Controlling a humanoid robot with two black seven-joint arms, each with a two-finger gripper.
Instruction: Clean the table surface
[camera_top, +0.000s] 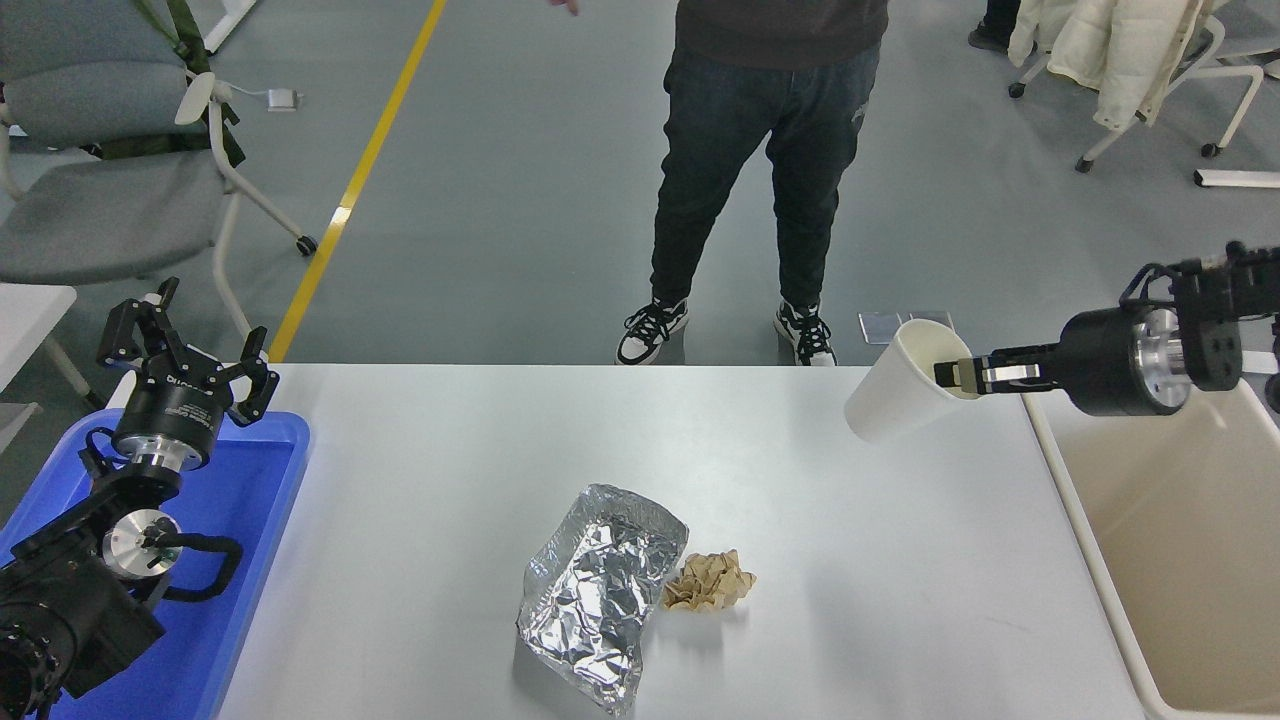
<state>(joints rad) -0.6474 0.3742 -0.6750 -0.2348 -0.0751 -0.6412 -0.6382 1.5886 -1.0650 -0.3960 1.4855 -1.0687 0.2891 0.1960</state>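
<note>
Your right gripper (958, 374) pinches the rim of a white paper cup (893, 397), tilted, held above the table surface (450, 480) just short of the cream bin (1190, 520) to its right. Thin rim grip: the cup could slip or crush. Down and left of the cup lie crumpled foil (598, 592), shiny and creased, and a tan paper wad (710, 582). Left gripper (190, 350) parked, fingers spread.

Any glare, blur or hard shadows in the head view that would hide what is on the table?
Head view: lighting is even and soft; the crumpled silver foil shows bright highlights but stays readable; it and the crumpled brown paper wad cast faint shadows on the matte white tabletop; the white paper cup in the right gripper looks sharp, without motion blur.
</note>
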